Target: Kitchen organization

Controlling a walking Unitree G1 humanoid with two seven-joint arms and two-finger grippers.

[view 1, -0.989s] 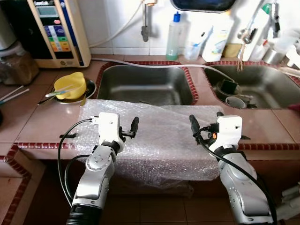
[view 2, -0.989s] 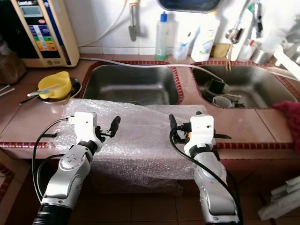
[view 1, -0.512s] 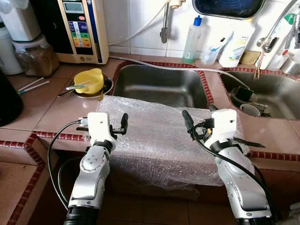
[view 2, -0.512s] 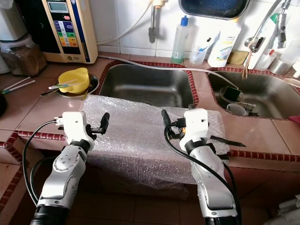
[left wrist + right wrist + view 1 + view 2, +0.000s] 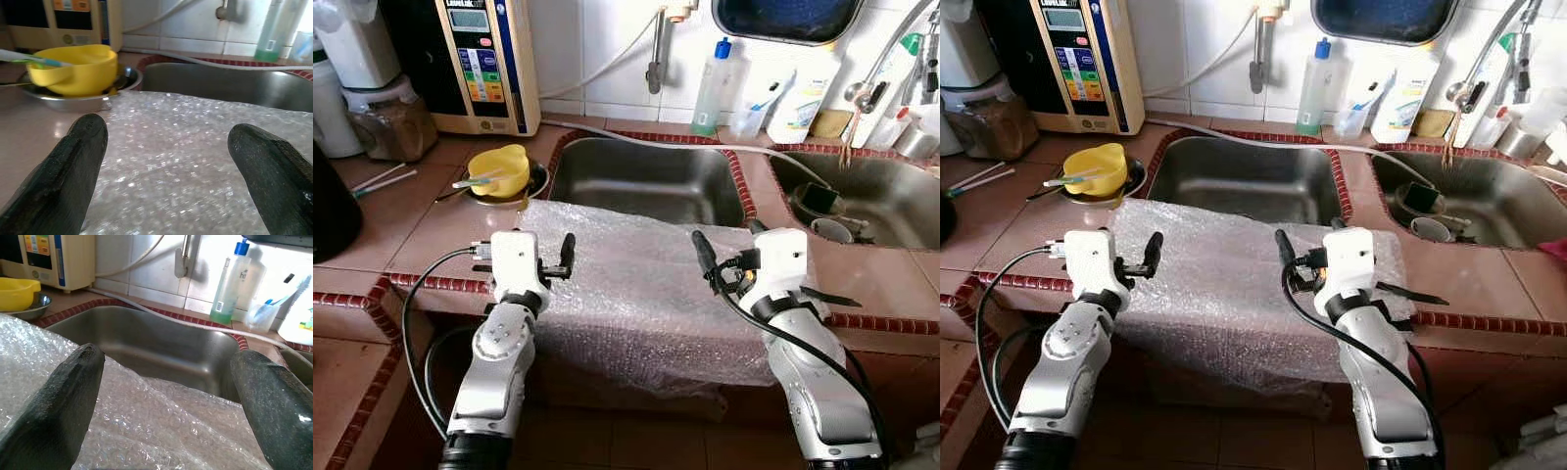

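Bubble wrap [image 5: 636, 284], that's your item here: a big clear sheet draped over the front lip of the tiled counter [image 5: 372, 245], its near part hanging down the cabinet face and its far edge reaching the rim of the left sink [image 5: 646, 181]. Its long axis runs side to side across you, so both arms face its broad flank.

Nearest to you, the left gripper [image 5: 566, 257] hovers over the sheet's left end, jaws spread wide and holding nothing; through the left wrist camera you see both black fingers [image 5: 73, 166] framing the bubbly surface just ahead and below. The right gripper [image 5: 703, 257] sits over the right half of the sheet, also gaping wide and empty, and in the right wrist view the wrap rumples up between its fingers [image 5: 58, 401] with the sink basin straight beyond.

So the key relation: the sheet lies forward and under both grippers, each roughly the same short way above it, neither touching as far as you can tell. Left owns the left end, right owns the right side; neither is clearly closer.

Further back, a yellow bowl [image 5: 494, 171] with a utensil in it rests in a metal dish just beside the sheet's far-left corner. Watch that one if you drag the wrap. Beyond it stands the water purifier [image 5: 475, 59], and along the wall a green soap bottle [image 5: 710, 83], with dishes in the right sink [image 5: 862, 196].
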